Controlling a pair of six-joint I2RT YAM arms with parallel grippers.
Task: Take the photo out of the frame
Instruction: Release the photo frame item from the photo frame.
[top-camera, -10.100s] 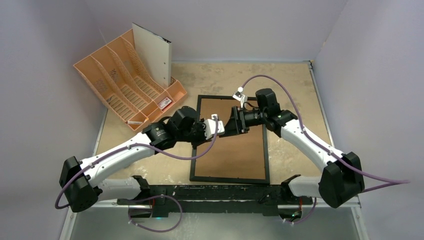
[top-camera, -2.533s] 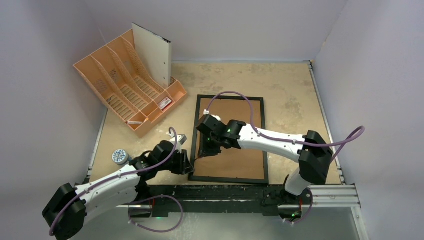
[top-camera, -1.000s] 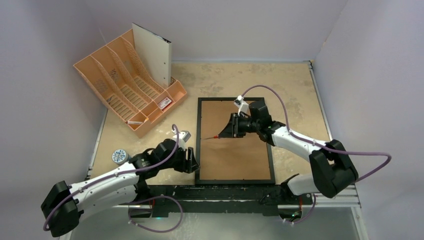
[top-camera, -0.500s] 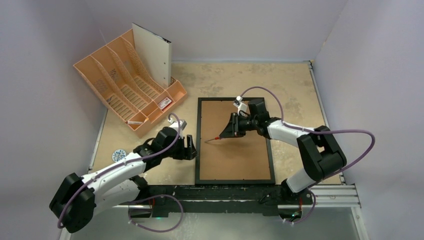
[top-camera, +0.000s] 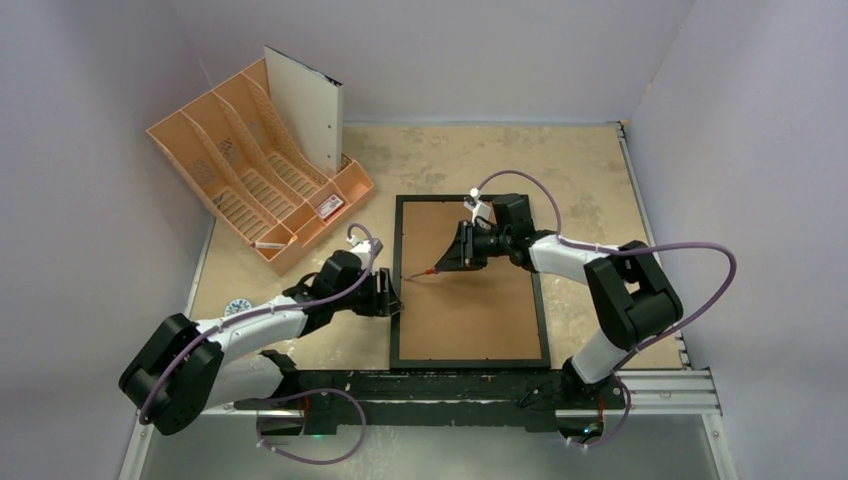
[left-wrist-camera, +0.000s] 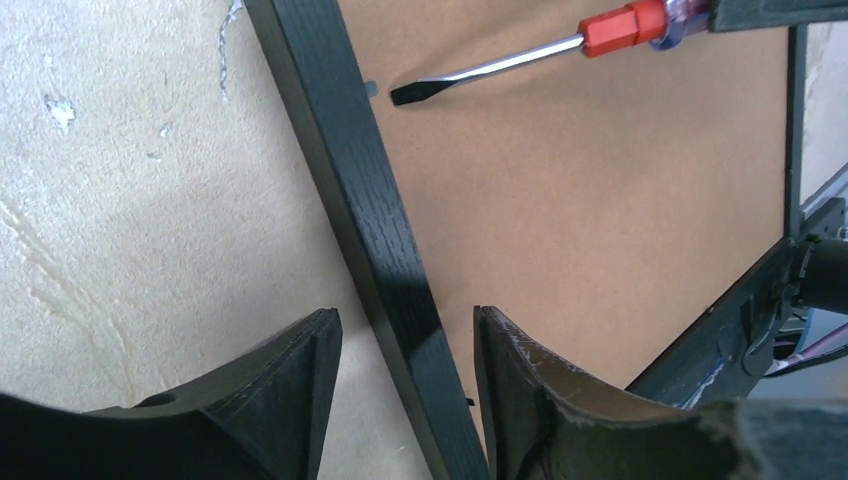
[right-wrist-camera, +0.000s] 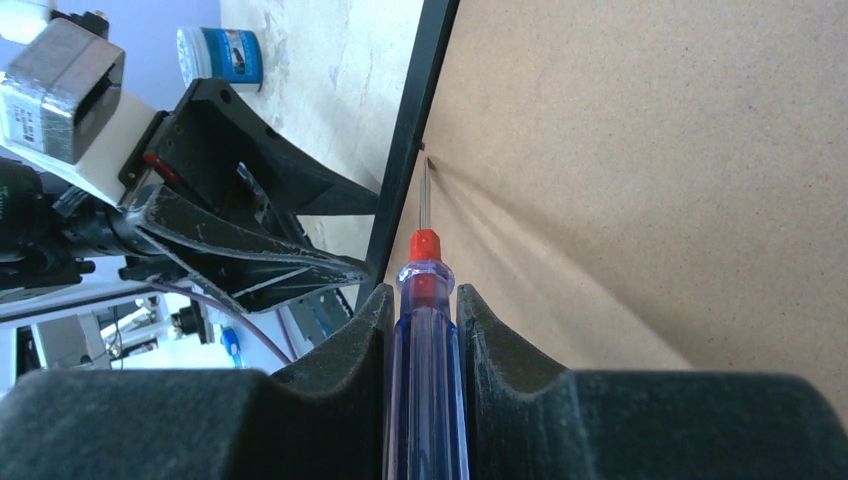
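The photo is not seen in any view; it is judged to lie hidden beneath the plain brown fibreboard backing board (top-camera: 480, 310), inside the large thin black rectangular frame (top-camera: 470, 362), which is laid face down on the mottled beige table (top-camera: 580, 180).

At the inner edge of the frame's left rail (left-wrist-camera: 370, 200), a small metal retaining tab (left-wrist-camera: 371, 89) is seen over the board. The flat blade of a screwdriver with a red collar and a clear blue handle (left-wrist-camera: 500, 68) is pointed at this tab, just beside it; whether it is touched cannot be told. The handle is pinched between the fingers of the right gripper (right-wrist-camera: 424, 310).

The left gripper (left-wrist-camera: 405, 350) is placed nearer along the same rail, its fingers spread on either side of it and not clamped.

The step in hand is judged to be the freeing of the backing. For the next move, the blade would have to be worked under the tab and the tab bent up, while the rail is steadied.

Well apart, at the far left, an orange plastic file organiser (top-camera: 255, 180) is stood.
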